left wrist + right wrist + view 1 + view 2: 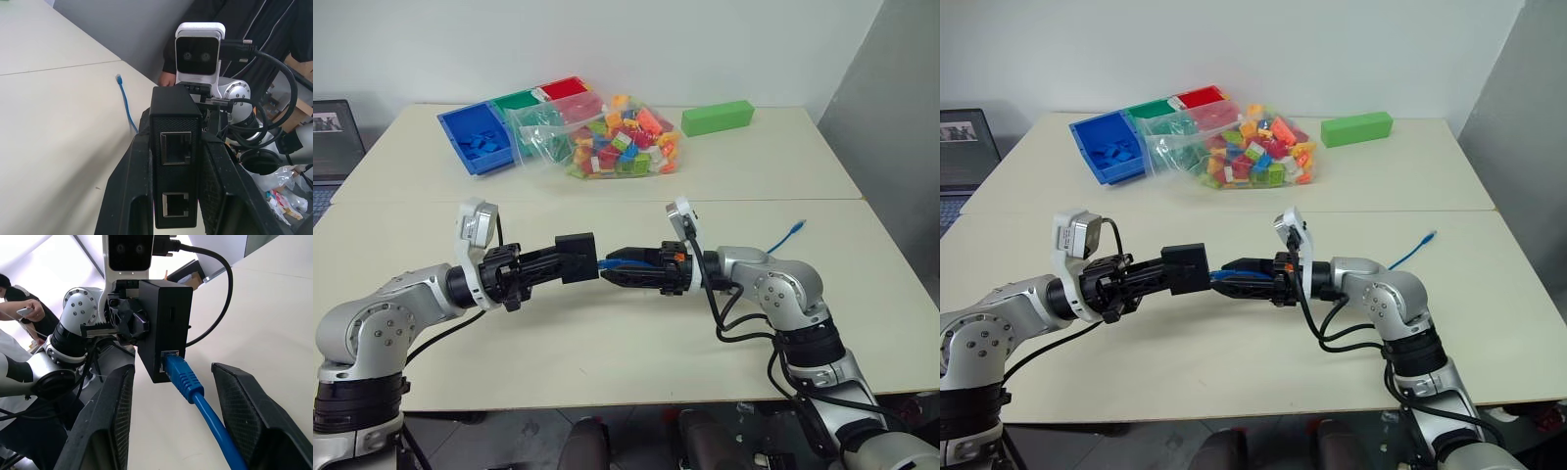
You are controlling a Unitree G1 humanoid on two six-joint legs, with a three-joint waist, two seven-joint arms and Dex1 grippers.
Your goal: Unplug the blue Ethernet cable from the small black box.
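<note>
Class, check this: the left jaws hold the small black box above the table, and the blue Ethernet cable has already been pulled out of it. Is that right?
Not quite. The left gripper does hold the small black box, but the blue Ethernet cable is still plugged into its port, lying between the right gripper's open jaws. The right wrist view shows this.

Bagged bricks (619,142) (beside blue bin (478,140))

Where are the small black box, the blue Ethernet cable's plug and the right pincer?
small black box (164,328), right wrist view, on its side face.
blue Ethernet cable (183,377), right wrist view, on the plug boot at the port.
right pincer (619,265), left eye view, between its fingertips.
</note>
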